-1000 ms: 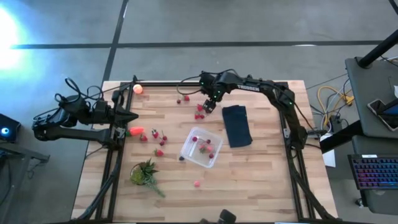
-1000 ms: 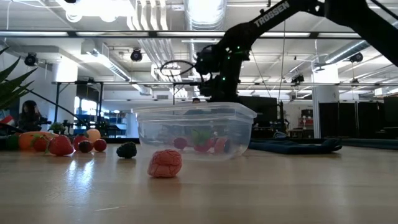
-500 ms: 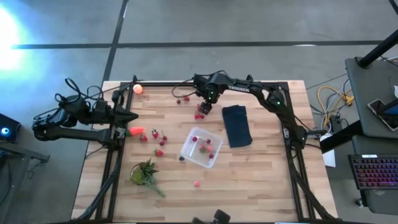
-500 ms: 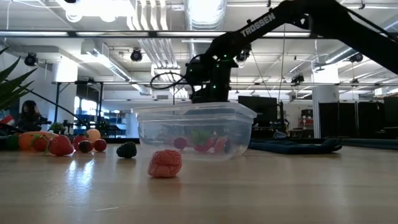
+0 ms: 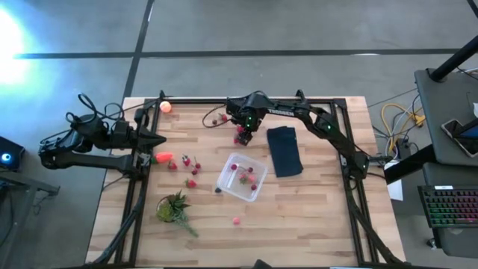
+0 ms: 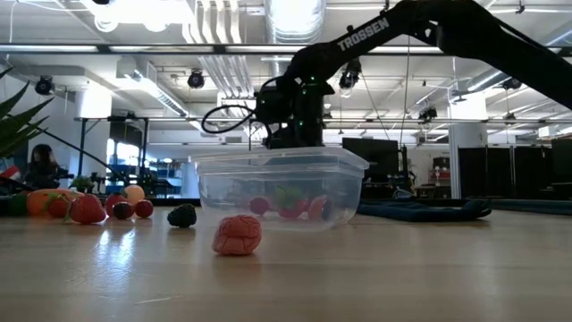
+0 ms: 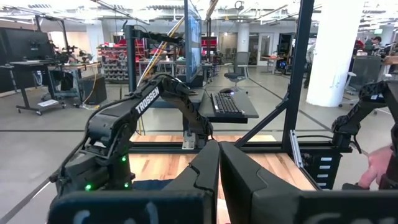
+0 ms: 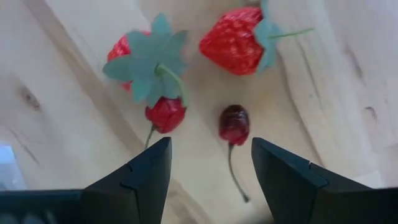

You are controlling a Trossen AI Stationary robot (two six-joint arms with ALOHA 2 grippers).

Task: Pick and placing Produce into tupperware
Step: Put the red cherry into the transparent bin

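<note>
- Right tool – fingers apart – hangs over strawberries and a cherry beyond the box.
- Box holds several berries.
- Left tool – fingers together – waits well left of the box.

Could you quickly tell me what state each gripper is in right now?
Left gripper: closed, holding nothing.
Right gripper: open, empty, above the cherry.

Overhead looks straight down, low looks level across the table (both share it); left wrist camera looks forward, right one down.
</note>
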